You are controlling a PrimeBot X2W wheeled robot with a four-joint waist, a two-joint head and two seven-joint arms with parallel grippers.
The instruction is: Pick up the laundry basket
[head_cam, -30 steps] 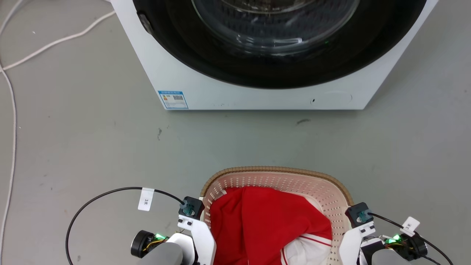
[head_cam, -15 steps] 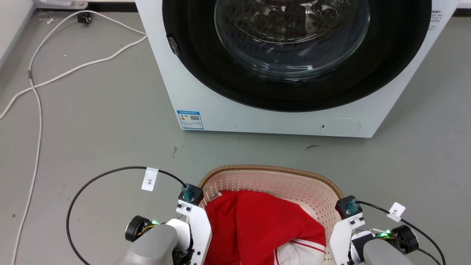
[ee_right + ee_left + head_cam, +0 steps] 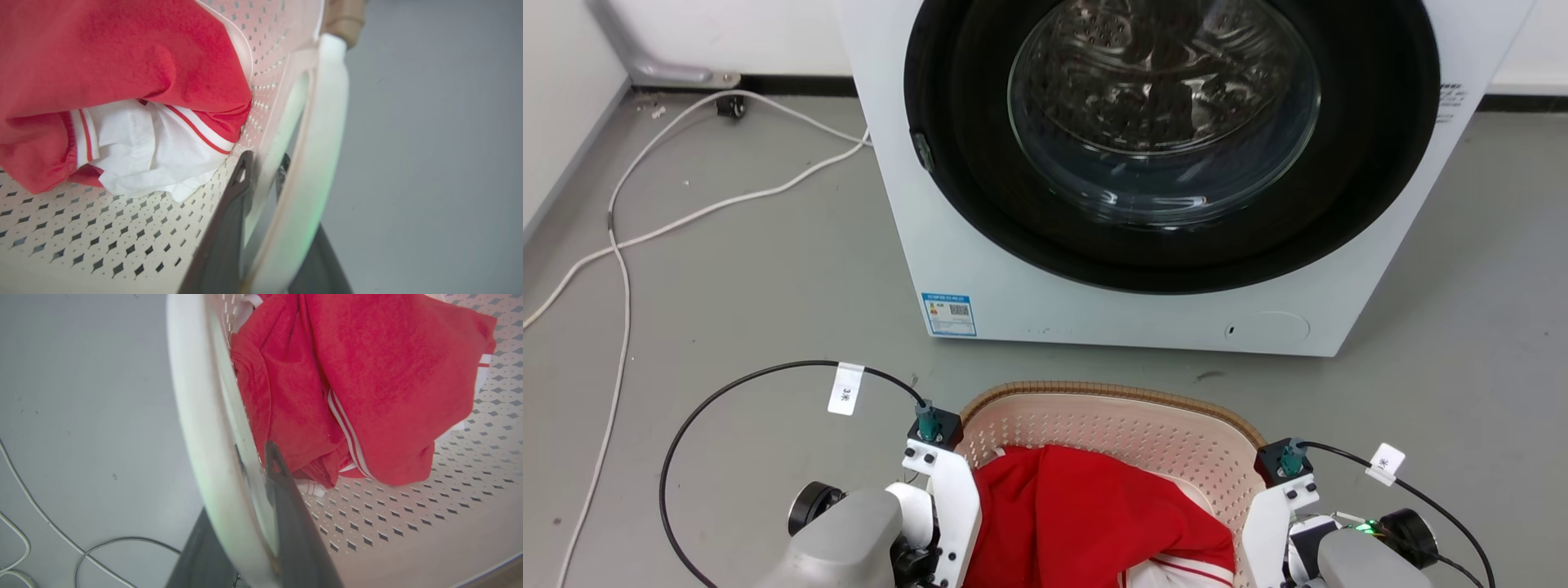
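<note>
The laundry basket [image 3: 1127, 426], pale pink-cream with rows of small holes and a brown braided rim, sits at the bottom centre of the head view between my two arms. It holds a red garment [image 3: 1078, 514] with white trim. In the left wrist view my left gripper [image 3: 255, 454] is shut on the basket's side rim [image 3: 204, 416], one finger inside and one outside. The right wrist view has my right gripper [image 3: 263, 160] shut the same way on the opposite side rim [image 3: 322, 122].
A white front-loading washing machine [image 3: 980, 269] with a round glass door [image 3: 1164, 114] stands straight ahead, close to the basket's far rim. White cables [image 3: 686, 220] trail over the grey floor at the left. A wall runs along the far left.
The whole head picture has shifted, so the camera moved: the washing machine now sits lower in it, with the back wall in sight. The basket stays between both grippers.
</note>
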